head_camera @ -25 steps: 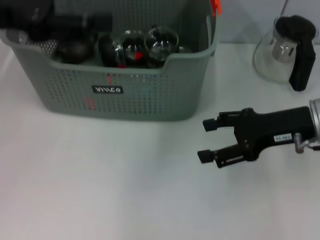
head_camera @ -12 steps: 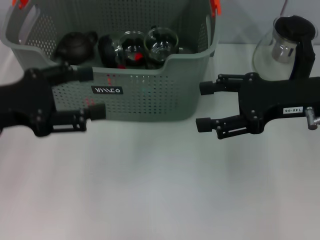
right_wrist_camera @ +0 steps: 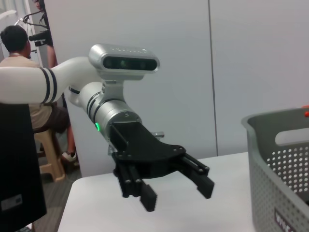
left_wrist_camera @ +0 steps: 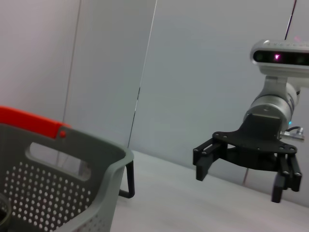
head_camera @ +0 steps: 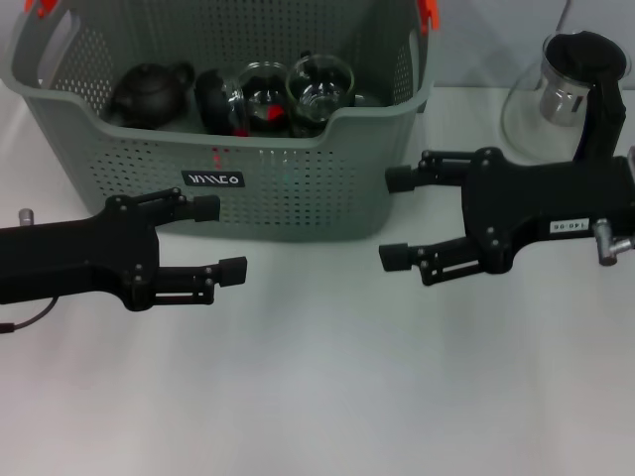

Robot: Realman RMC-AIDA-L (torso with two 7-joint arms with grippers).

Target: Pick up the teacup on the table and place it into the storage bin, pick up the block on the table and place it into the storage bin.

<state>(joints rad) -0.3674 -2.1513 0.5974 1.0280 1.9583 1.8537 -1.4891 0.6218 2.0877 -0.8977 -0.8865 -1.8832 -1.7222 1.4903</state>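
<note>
White counter (head_camera: pixel 317 397). Storage bin (head_camera: pixel 298 188) upper left to centre, black label (head_camera: pixel 213 178) with unreadable white lettering; inside, glass teacups (head_camera: pixel 319 84) and a dark teapot (head_camera: pixel 149 89). Left gripper (head_camera: pixel 223 240) lower left, right gripper (head_camera: pixel 395 218) right of centre, both spread wide, empty. Glass pitcher (head_camera: pixel 571 94) upper right.

Grey-green perforated storage bin (head_camera: pixel 298 188), orange clips, black label; black grippers; white table (head_camera: pixel 317 397).
</note>
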